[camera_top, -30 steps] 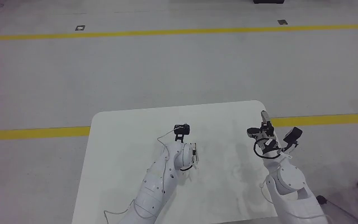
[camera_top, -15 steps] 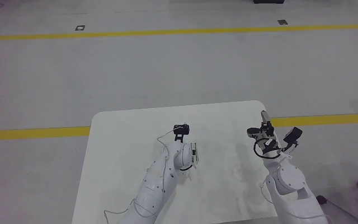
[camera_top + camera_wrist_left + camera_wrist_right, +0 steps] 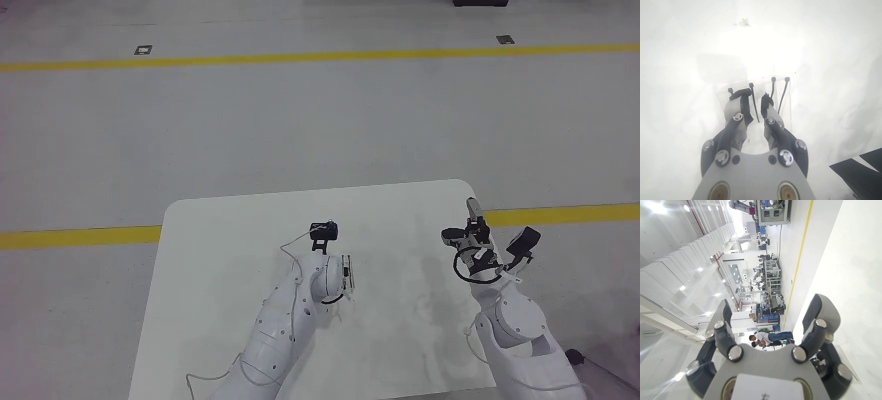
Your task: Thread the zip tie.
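Observation:
Several black zip ties lie side by side on a clear plate [image 3: 789,106] on the white table. My left gripper [image 3: 753,97] points down at the plate, open, its two fingers straddling one zip tie [image 3: 754,102] that lies loose between them. A second tie [image 3: 783,93] and a third [image 3: 773,86] lie just beyond one finger, and another tie's head [image 3: 730,90] shows beside the other finger. My right gripper [image 3: 770,306] is open and holds nothing, aimed off the table toward the room. From above, the right gripper [image 3: 470,212] is at the table's right edge.
The white table [image 3: 220,250] has rounded corners. Its right edge runs close under my right arm. A dark angular shape [image 3: 857,170] sits at one corner of the left wrist view. Small dark specks [image 3: 744,22] mark the tabletop beyond the plate.

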You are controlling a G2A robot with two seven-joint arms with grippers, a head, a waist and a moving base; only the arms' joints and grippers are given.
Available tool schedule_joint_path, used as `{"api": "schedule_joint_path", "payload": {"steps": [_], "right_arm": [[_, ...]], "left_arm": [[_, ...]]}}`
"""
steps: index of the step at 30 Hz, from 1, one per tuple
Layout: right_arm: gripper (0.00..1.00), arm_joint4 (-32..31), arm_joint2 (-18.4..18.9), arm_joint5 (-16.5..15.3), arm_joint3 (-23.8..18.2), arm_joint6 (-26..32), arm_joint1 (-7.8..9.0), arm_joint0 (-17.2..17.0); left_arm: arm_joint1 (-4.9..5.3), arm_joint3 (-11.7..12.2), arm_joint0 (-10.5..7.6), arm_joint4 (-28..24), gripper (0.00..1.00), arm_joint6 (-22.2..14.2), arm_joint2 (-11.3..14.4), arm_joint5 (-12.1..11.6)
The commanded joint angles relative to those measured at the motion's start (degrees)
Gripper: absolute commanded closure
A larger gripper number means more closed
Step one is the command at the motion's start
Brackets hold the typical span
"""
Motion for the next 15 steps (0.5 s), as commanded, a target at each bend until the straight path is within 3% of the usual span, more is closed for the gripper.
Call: {"api": "schedule_joint_path", "payload": {"steps": [1, 7, 10, 15], "right_arm": [[0.00, 0.0, 0.0, 0.0, 0.0, 0.0, 0.00, 0.0], [0.00, 0.0, 0.0, 0.0, 0.0, 0.0, 0.00, 0.0], [0.00, 0.0, 0.0, 0.0, 0.0, 0.0, 0.00, 0.0], [0.00, 0.0, 0.0, 0.0, 0.0, 0.0, 0.00, 0.0]], "left_arm": [[-0.03, 0.1, -0.03, 0.0, 0.84, 0.0, -0.1, 0.0], [-0.09, 0.4, -0.08, 0.1, 0.89, 0.1, -0.1, 0.0], [-0.11, 0.4, -0.06, 0.2, 1.00, 0.1, -0.2, 0.0], [-0.15, 0.0, 0.08, 0.2, 1.00, 0.0, -0.4, 0.0]]}}
